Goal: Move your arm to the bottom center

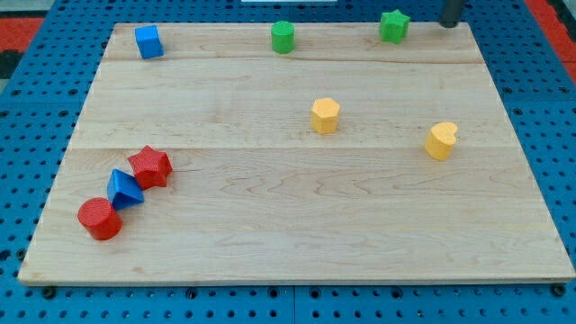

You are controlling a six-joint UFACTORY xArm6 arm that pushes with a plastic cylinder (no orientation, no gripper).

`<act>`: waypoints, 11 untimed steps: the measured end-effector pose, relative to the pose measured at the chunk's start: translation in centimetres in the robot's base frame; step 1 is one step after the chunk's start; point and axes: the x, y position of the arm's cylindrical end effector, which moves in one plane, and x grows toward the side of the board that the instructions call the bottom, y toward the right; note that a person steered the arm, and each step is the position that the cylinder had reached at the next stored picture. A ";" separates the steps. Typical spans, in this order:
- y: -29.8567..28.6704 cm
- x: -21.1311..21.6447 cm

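Note:
My tip (448, 24) shows at the view's top right, at the far edge of the wooden board (297, 225). It stands just right of the green star block (393, 26) and apart from it. A green cylinder (283, 37) sits at the top centre and a blue cube (148, 41) at the top left. A yellow hexagonal block (325, 115) lies near the middle. A yellow heart-shaped block (441, 140) lies to the right. At the lower left a red star (149, 166), a blue triangular block (124, 189) and a red cylinder (99, 219) cluster together.
The board rests on a blue pegboard surface (558, 135) that surrounds it on all sides. A red area (36, 22) shows at the view's top left corner.

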 end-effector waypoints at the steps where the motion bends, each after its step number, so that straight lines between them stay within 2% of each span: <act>1: -3.5 0.1; 2: -4.5 5.3; 3: -2.0 8.4; 4: -1.7 13.9; 9: -2.1 14.1; 10: -2.4 16.1; 11: -6.5 18.7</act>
